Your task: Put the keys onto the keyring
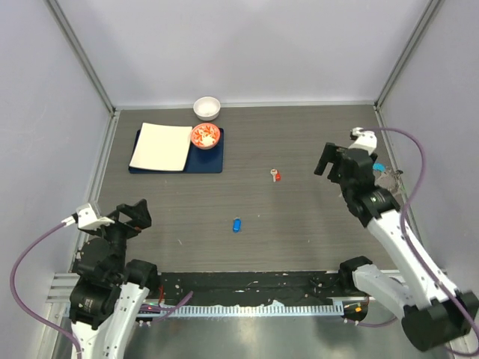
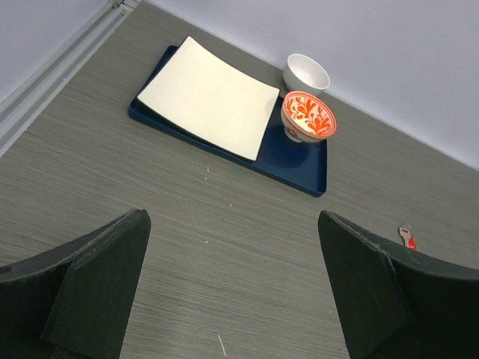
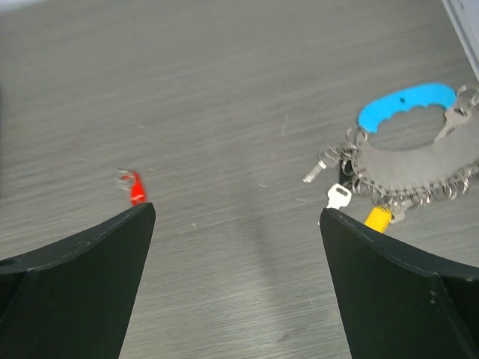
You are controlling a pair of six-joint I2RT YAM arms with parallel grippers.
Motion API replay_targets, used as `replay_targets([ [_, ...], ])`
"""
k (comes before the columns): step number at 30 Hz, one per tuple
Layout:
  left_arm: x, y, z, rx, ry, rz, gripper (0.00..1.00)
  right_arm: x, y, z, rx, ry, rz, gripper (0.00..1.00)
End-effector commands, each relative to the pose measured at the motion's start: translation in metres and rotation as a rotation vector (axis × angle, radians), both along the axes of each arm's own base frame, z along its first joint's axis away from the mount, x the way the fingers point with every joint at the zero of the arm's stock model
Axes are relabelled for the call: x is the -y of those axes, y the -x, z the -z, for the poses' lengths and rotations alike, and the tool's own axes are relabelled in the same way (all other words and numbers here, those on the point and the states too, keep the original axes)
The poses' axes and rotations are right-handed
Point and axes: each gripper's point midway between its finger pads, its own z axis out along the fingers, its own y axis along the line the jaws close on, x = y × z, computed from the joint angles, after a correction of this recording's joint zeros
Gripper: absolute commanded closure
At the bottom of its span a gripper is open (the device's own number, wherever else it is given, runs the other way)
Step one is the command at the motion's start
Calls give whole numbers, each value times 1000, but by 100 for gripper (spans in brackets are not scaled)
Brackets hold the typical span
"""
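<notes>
Two small keys lie loose on the grey table: a red-capped key (image 1: 276, 176) right of centre and a blue-capped key (image 1: 236, 224) nearer the middle. The keyring (image 3: 408, 168), a bunch of silver keys with a light-blue strip (image 3: 404, 105) and a yellow tag (image 3: 377, 218), rests at the far right, partly hidden behind my right arm in the top view (image 1: 387, 176). My right gripper (image 1: 337, 161) hovers open between the red key (image 3: 135, 188) and the keyring, holding nothing (image 3: 236, 213). Above the near left of the table, my left gripper (image 1: 133, 213) is open and empty (image 2: 232, 224). It faces the distant navy tray.
A navy tray (image 1: 209, 161) at the back left carries a white square plate (image 1: 161, 146) and a red patterned bowl (image 1: 205, 135). A white bowl (image 1: 206, 108) stands behind it by the back wall. Walls close the table on three sides.
</notes>
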Motion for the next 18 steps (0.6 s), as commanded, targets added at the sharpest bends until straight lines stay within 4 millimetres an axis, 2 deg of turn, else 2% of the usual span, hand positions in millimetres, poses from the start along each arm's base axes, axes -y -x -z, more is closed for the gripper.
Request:
replay_targets([
  [1, -2, 9, -7, 50, 25, 6, 0, 19, -28, 31, -139, 65, 160, 0],
  [3, -1, 9, -7, 47, 24, 15, 0, 32, -42, 38, -173, 44, 205, 0],
  [5, 2, 9, -6, 45, 22, 34, 0, 43, -58, 58, -232, -13, 272, 0],
  [6, 3, 9, -6, 44, 22, 40, 0, 59, -63, 66, -256, -43, 322, 0],
  [7, 5, 9, -6, 42, 21, 52, 0, 64, -72, 76, -281, -50, 340, 0],
  [10, 9, 9, -6, 43, 21, 80, 0, 85, -89, 87, -285, -74, 411, 0],
  [12, 10, 10, -6, 42, 21, 91, 0, 98, -98, 107, -319, -123, 426, 0],
  [13, 11, 10, -5, 40, 20, 97, 0, 102, -106, 109, -308, -135, 423, 0],
  [15, 12, 10, -5, 39, 18, 103, 0, 106, -113, 131, -357, -142, 415, 1],
  [17, 13, 10, -5, 39, 20, 107, 0, 108, -122, 138, -372, -162, 397, 1],
  [18, 13, 10, -5, 40, 19, 112, 0, 108, -123, 153, -411, -163, 387, 2],
])
